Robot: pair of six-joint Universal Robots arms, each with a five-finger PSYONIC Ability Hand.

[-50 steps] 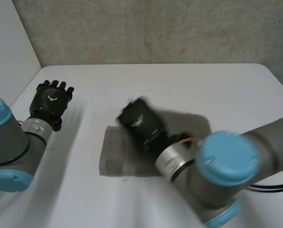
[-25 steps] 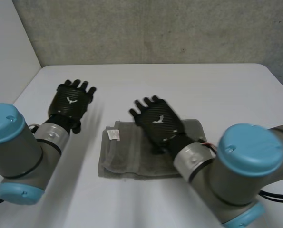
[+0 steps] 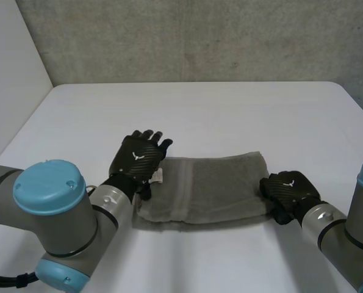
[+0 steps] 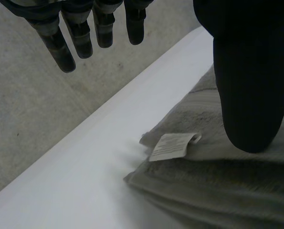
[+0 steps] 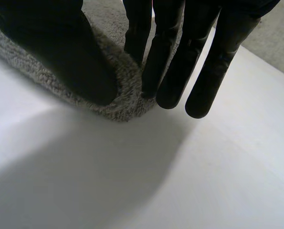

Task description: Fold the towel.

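Since the grey towel (image 3: 212, 186) lies on the white tabletop (image 3: 230, 116) as a layered strip, we judge one fold done and a further fold in preparation. The left hand (image 3: 138, 160) sits at the end bearing the white label (image 4: 173, 145), fingers straight and apart, thumb held above the cloth. The right hand (image 3: 289, 192) is at a corner of the opposite end, thumb on the pile, fingers straight at the edge, nothing clamped. Next, one end requires a firm pinch before lifting across.

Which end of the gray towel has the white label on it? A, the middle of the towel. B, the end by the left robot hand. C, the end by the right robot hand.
B: the white label lies at the end of the towel beside the left robot hand.
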